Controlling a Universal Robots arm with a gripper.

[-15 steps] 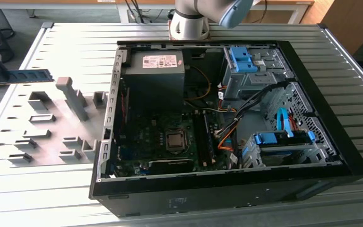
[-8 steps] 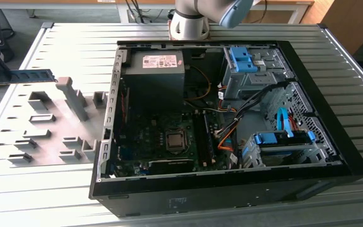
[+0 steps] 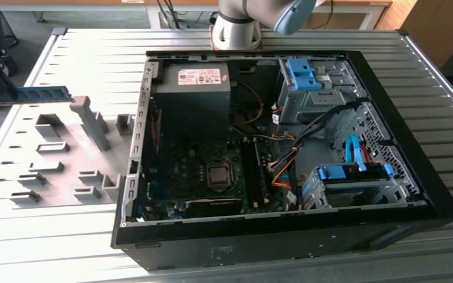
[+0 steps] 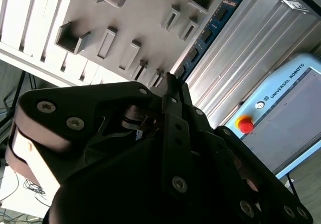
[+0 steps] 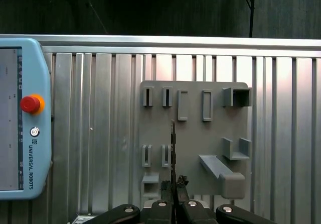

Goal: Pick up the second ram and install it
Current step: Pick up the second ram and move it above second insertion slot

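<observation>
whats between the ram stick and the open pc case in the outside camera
In the exterior view, the grey fixture plate with its raised blocks lies between the second ram and the computer case.

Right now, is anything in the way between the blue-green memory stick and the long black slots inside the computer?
Yes: the open black computer case's metal side wall stands between them. The gripper holds the blue-green memory stick outside it, over the grey fixture plate; the long black slots lie inside.
</observation>
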